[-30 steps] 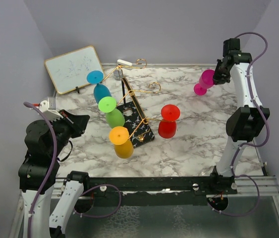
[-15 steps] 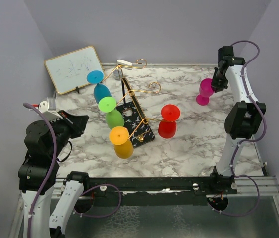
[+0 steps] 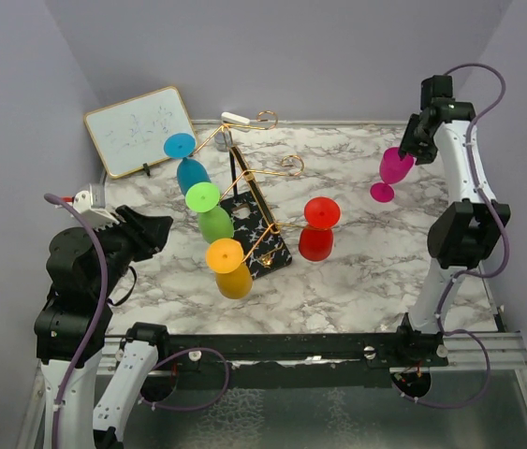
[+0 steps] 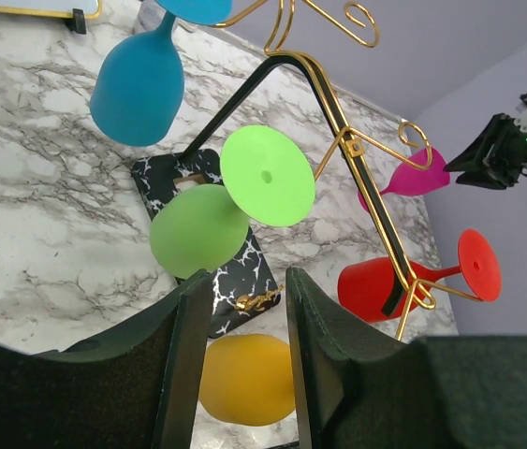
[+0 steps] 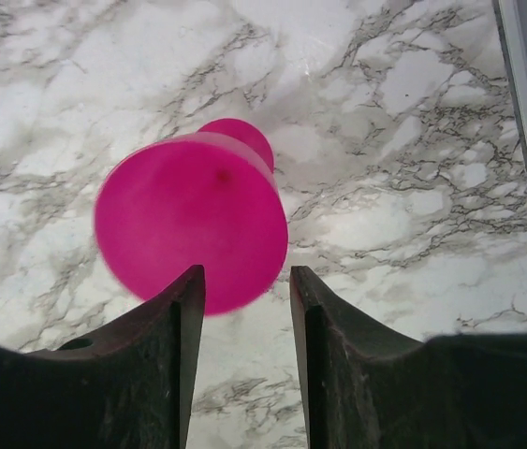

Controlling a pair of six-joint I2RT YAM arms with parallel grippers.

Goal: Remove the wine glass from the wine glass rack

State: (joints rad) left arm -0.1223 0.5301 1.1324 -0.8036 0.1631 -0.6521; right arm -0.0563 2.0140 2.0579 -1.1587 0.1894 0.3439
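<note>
Pink wine glass (image 5: 191, 213) upright, just beyond parted right claw (image 5: 244, 273) tips

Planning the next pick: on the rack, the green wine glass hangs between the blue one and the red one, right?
No. On the wine glass rack the green wine glass hangs between the blue wine glass and the yellow wine glass, not the red wine glass. The top external view shows it.

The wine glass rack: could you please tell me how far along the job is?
Done: the magenta glass is off the rack. On the table: it stands upright at the open right gripper. Left: blue, green, yellow and red glasses hang on the rack.
</note>
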